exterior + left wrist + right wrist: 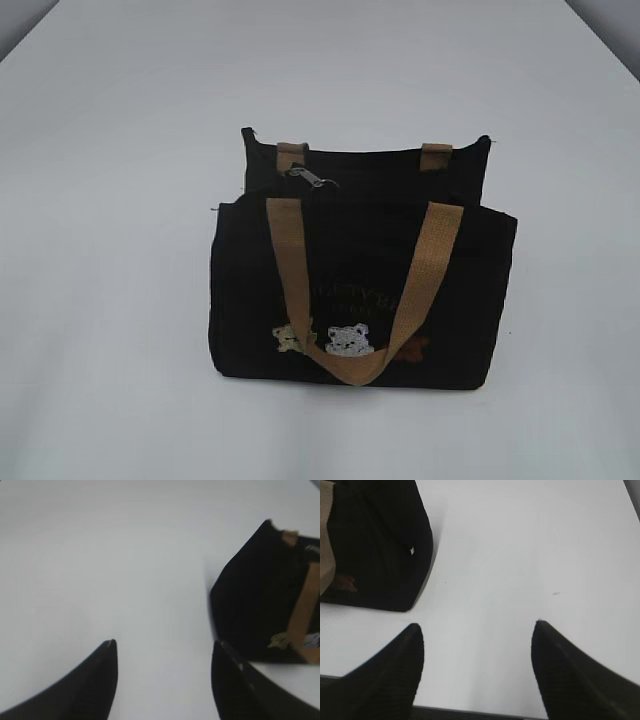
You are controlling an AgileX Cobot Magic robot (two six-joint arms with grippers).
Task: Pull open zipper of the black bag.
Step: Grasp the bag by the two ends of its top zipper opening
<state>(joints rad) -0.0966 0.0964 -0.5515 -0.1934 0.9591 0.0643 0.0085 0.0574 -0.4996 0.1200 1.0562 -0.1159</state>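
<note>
The black bag (362, 275) stands upright in the middle of the white table, its tan front handle (362, 300) hanging over the bear patches. The zipper's silver pull tab (311, 178) lies on the top edge near the bag's left end. Neither arm shows in the exterior view. In the left wrist view my left gripper (164, 642) is open over bare table, and the black bag (260, 595) sits to its right, apart from the fingers. My right gripper (477, 625) is open too, empty, with the black bag (380, 545) up at the left.
White table (110, 200) surrounds the bag on all sides. In the right wrist view the table's near edge (470, 712) runs just under the fingers.
</note>
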